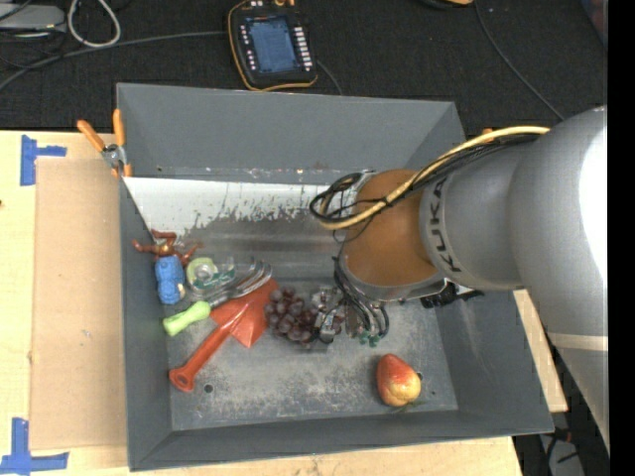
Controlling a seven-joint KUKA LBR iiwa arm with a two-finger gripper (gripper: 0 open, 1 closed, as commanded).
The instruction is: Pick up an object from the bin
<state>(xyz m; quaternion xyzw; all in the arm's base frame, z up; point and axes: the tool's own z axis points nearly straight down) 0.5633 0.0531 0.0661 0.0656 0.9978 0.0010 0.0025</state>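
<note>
- Grey metal bin point(288, 142): loose items on floor, mostly in left half.
- Robot claw point(342, 323): low over floor centre; opening width not discernible.
- Dark purple grape bunch point(290, 317): at floor centre, directly beside claw on side facing left wall; contact not determinable.
- Red-yellow pear point(399, 381): toward near right corner, apart from claw.
- Orange scoop point(226, 333), green handle point(187, 317), blue toy point(169, 282): grouped toward left wall; scoop blade just beside grape bunch.

Grapes point(290, 317) crowd hand point(343, 325), bin floor point(298, 390) bare left of pear point(398, 381)
</note>
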